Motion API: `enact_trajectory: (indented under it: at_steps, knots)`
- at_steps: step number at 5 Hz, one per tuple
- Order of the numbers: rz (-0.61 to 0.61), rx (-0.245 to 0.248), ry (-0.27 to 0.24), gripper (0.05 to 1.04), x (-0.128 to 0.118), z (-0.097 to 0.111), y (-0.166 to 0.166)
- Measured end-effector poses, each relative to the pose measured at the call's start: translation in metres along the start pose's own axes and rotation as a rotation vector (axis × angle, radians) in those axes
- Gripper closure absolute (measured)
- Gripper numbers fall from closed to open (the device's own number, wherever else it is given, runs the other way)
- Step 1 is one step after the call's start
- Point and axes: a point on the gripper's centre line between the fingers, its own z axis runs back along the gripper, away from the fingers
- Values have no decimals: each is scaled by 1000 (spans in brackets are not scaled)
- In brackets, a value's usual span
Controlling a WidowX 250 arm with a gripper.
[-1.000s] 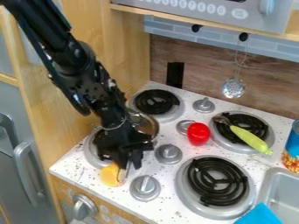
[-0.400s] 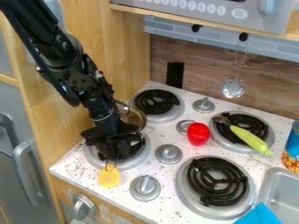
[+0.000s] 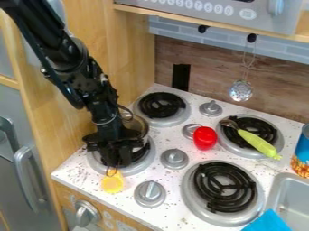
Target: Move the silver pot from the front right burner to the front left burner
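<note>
I'm standing looking down at a toy kitchen. Make the white table (image 3: 172, 213) a clock, with 12 at the far wall.

The table is the big thing. Past it at 12 is the brown wall (image 3: 214, 74), and up above that is a gray microwave (image 3: 181, 8). A gray fridge door (image 3: 18, 189) is off at 9. The long black robot arm (image 3: 63, 61) comes down from 10. The sink (image 3: 296, 189) is at 4.

Four round stove rings sit on the table. The front right ring (image 3: 223, 188) is at 5, the back right ring (image 3: 274, 149) is at 2, the back left ring (image 3: 161, 106) is at 11, and the front left ring (image 3: 142, 163) is at 9, partly behind the arm.

The black claw (image 3: 113, 166) hangs over the near edge of the ring at 9. I can't tell if it is spread or pressed together, or if it pinches anything. A shiny round thing (image 3: 138, 127) is partly behind the arm, near 10.

At 3 there is a blue can (image 3: 304, 146). A green-handled spoon (image 3: 258, 143) lies across the ring at 2. A shiny scoop (image 3: 241, 91) hangs by the wall at 1. A bit of blue stuff (image 3: 269, 222) is near 5. A red toy (image 3: 205, 138) is near the middle, toward 1. The small yellow thing (image 3: 113, 183) is at 8, just below the claw, with a thin loop at its top. Small gray knobs (image 3: 149, 193) sit between the rings.
</note>
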Motion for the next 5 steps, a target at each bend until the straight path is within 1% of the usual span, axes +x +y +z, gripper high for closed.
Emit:
enact_trajectory:
  at_steps: [1, 2, 3, 4, 5]
  knots:
    - [-9, 3, 28, 613, 1, -3, 0]
    - [-15, 7, 48, 299, -1, -2, 1]
    - [-31, 19, 64, 81, -4, -1, 3]
    - [-43, 42, 60, 77, -5, 6, 5]
    - [-60, 102, 35, 78, -10, 15, -4]
